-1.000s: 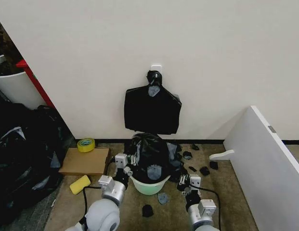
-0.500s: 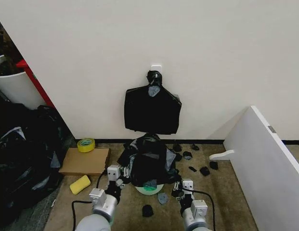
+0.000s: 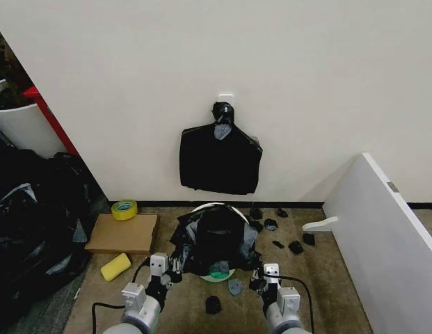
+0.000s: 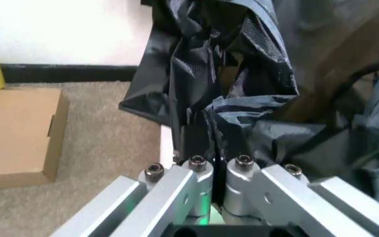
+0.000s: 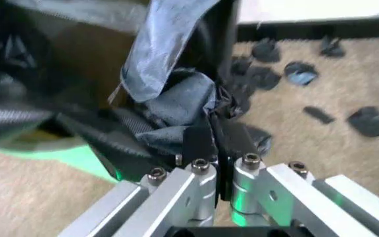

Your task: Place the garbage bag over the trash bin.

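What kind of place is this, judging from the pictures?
Probably a storage or utility corner indoors: carpeted floor by a bare white wall, a heap of full black sacks, a cardboard box and a roll of yellow tape.

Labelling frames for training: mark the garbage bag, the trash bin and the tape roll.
garbage bag point(image 3: 214, 240), head view, crinkled middle.
trash bin point(image 3: 210, 206), head view, far rim.
tape roll point(image 3: 124, 209), head view, yellow ring's top.

The garbage bag point(image 3: 214, 240) covers most of the trash bin point(image 3: 217, 275); both robot arms are cut off by the bottom edge.
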Available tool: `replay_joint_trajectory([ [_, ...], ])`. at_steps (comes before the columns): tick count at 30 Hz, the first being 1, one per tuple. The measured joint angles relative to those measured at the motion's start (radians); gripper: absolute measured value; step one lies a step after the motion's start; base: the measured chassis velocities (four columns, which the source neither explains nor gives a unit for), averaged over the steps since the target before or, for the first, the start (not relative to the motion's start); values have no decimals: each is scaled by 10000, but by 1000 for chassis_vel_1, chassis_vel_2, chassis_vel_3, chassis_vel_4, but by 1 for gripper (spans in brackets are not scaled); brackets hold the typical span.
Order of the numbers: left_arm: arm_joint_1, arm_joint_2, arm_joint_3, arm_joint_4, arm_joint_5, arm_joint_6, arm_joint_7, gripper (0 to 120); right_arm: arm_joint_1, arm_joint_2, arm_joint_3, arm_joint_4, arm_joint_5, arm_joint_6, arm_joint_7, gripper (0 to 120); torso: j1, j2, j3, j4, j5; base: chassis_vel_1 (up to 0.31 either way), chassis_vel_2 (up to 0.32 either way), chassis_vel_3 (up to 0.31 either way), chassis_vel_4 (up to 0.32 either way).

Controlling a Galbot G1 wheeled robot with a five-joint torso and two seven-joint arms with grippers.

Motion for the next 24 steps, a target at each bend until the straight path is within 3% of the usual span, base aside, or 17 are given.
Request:
replay_joint_trajectory([
  [9, -503, 324, 110, 382, -529, 683, -61, 0, 358, -275, 21, -132, 244, -715, 55, 0, 0, 0, 0, -2, 0, 0, 0, 0, 0],
  [24, -1075, 428, 408, 1155, -366, 741, 104, 0, 497, -283, -14, -849, -698, -410, -273, 0, 0, 0, 0, -2, 0, 0, 0, 0, 0],
])
